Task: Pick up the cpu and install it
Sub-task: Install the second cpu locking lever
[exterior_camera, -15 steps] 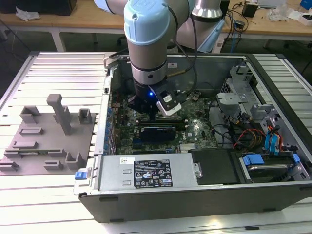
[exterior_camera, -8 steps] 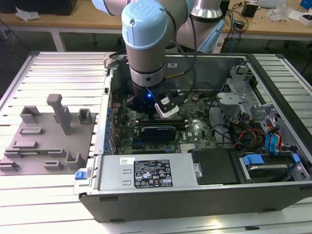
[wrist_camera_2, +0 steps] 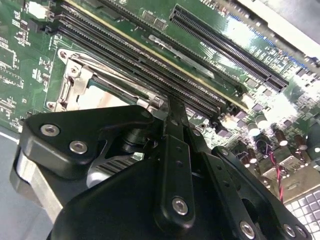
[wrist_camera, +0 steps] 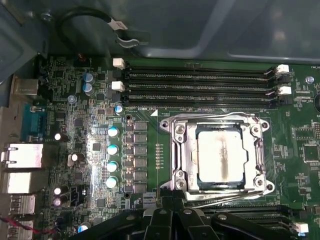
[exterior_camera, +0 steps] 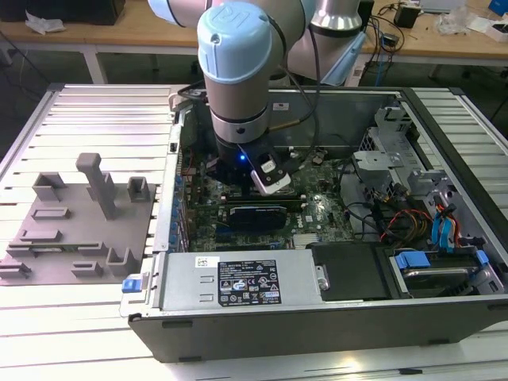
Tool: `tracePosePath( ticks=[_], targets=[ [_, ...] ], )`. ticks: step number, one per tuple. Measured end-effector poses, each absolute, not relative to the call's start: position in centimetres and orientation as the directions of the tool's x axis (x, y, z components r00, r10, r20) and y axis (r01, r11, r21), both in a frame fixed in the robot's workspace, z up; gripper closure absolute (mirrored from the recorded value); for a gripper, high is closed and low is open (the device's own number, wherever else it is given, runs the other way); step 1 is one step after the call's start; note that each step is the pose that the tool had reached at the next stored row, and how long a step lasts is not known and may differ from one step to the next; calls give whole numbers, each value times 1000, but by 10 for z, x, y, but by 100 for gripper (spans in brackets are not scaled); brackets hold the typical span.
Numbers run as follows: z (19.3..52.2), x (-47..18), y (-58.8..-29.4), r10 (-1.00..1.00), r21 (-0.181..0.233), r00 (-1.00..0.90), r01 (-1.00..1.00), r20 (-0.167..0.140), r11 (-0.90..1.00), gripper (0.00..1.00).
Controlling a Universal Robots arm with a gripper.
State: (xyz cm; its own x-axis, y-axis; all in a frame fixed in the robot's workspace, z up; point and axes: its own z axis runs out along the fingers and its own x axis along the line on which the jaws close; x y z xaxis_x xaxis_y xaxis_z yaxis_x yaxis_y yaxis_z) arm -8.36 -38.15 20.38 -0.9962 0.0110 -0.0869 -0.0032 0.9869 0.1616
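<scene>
The cpu [wrist_camera: 221, 155], a pale silver square with a dark streak down its top, lies flat inside the metal socket frame [wrist_camera: 181, 150] on the green motherboard [wrist_camera: 65, 90]. The frame's lid lies closed around it. My gripper [wrist_camera: 170, 212] hangs just off the socket's near edge, above the board, its black fingers [wrist_camera: 156, 217] drawn together with nothing between them. In the second wrist view the gripper [wrist_camera_2: 165, 107] tapers to a point over the socket frame [wrist_camera_2: 67, 87], and a strip of the cpu [wrist_camera_2: 97, 99] shows beyond it. In the exterior view the arm [exterior_camera: 238, 71] reaches down into the open computer case.
Long memory slots [wrist_camera: 200, 82] run beside the socket, and expansion slots [wrist_camera_2: 225, 45] lie further off. A power supply [exterior_camera: 246, 282] sits along the case front. Drive bays with blue clips [exterior_camera: 444, 230] fill the exterior view's right. A grey fixture plate [exterior_camera: 75, 230] lies outside the case on the left.
</scene>
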Motion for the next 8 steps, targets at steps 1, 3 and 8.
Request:
tracePosePath(
  ticks=[1, 3, 8],
  targets=[
    [204, -84, -383, 11, 162, -996, -3, -87, 987, 89],
    [205, -84, -385, 11, 164, -996, -3, -87, 986, 89],
    [205, -84, -386, 12, 171, -996, -3, -87, 985, 89]
  ],
)
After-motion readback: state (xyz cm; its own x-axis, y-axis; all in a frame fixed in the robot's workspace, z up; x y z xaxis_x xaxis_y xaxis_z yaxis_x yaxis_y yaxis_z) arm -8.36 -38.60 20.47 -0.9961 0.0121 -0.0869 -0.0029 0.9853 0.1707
